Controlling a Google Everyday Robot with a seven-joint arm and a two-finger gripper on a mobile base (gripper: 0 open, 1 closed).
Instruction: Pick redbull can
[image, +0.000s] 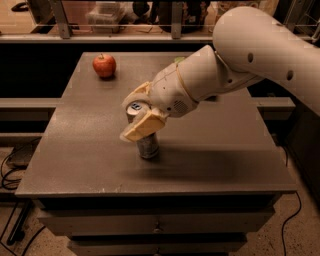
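redbull can (148, 146) tilted left mid-table, nearer front edge; gripper (126, 120) straddles its upper half, jaws closing on it; close squarely, lift straight, avoid tipping further

Dark grey table (227, 155), flat top, drawer fronts (150, 223) below its front edge. Red apple (104, 65) upright at the far left corner, stem up, nothing touching it. Gripper (131, 118) over the table's middle left, well apart from the apple. Black cables (11, 172) on the floor, left of the table. Clear plastic box (106, 12) on the bench behind.
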